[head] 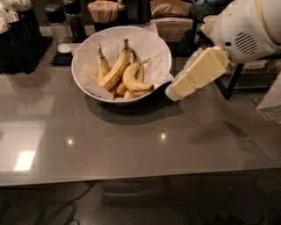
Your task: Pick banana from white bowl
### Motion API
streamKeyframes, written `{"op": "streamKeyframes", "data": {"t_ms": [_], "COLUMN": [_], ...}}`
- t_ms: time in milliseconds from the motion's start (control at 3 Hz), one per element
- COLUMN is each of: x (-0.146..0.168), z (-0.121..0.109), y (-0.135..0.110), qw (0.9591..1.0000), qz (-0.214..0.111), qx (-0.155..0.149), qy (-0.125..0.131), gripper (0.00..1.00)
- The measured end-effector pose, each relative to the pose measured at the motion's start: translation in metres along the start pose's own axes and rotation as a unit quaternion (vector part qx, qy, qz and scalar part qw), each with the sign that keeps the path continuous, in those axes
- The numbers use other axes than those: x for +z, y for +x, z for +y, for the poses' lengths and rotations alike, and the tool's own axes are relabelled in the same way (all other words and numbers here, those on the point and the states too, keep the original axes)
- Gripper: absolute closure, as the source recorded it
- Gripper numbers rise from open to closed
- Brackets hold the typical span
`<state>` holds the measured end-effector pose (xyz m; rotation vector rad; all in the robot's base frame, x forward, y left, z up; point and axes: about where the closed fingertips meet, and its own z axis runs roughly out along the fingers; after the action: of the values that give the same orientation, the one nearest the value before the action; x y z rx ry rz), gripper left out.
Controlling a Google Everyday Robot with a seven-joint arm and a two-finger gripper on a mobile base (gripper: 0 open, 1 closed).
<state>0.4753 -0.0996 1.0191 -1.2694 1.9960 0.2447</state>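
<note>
The white bowl [151,48] stands on the grey counter at the back centre, lined with crinkled white paper. It holds several bananas. The banana [131,79] is short, thick and strongly curved, lying at the bowl's front right with its stem pointing up and back. A longer, straighter banana [115,70] lies to its left, and a small thin one [102,66] further left. My gripper [173,92] hangs just to the right of the bowl's rim, higher than it, at the end of the cream-coloured arm that comes in from the upper right.
The grey counter [131,145] stretches to the front. Behind the bowl stand a shaker [57,22], a cup of stirrers [104,11] and a napkin box [171,19]. A dark rack [17,39] stands back left, a wire stand [246,74] at the right.
</note>
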Motion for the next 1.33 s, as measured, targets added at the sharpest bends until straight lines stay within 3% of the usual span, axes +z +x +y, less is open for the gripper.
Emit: {"op": "streamKeyframes", "data": {"t_ms": [333, 667, 1000, 1333], "x": [0.064, 0.07, 0.073, 0.1], "z": [0.006, 0.01, 0.004, -0.012], "y": [-0.022, -0.026, -0.027, -0.049], "qw": [0.999, 0.9987, 0.9991, 0.9976], "qz": [0.002, 0.001, -0.01, -0.048], "qx": [0.0, -0.003, 0.013, 0.039], "qy": [-0.045, -0.051, -0.039, -0.03], "gripper": [0.0, 0.0, 0.0, 0.0]}}
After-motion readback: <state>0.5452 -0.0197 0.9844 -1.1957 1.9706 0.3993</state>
